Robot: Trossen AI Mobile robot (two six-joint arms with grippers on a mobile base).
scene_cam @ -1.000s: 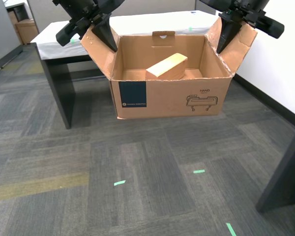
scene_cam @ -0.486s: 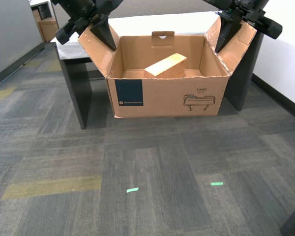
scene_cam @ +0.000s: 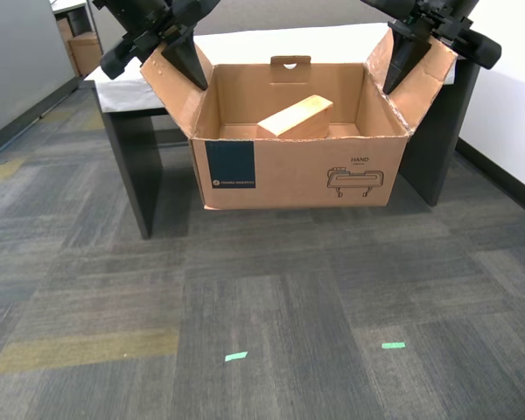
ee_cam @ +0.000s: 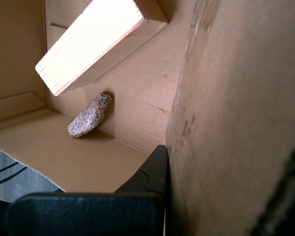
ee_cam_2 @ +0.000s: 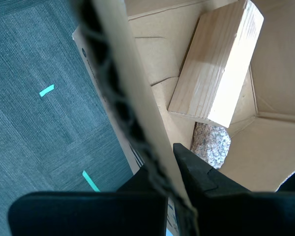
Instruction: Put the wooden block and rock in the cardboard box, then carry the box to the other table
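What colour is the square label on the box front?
Dark blue, on the cardboard box label; clearest in the exterior view.

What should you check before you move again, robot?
1. Wooden block inside the cardboard box: ok.
2. Rock inside too: ok.
3. My first claw shut on the box: ok.
4. My second claw shut on the box: ok.
5. Box resting on the other table: not ok, it hangs in front of it, above the carpet.
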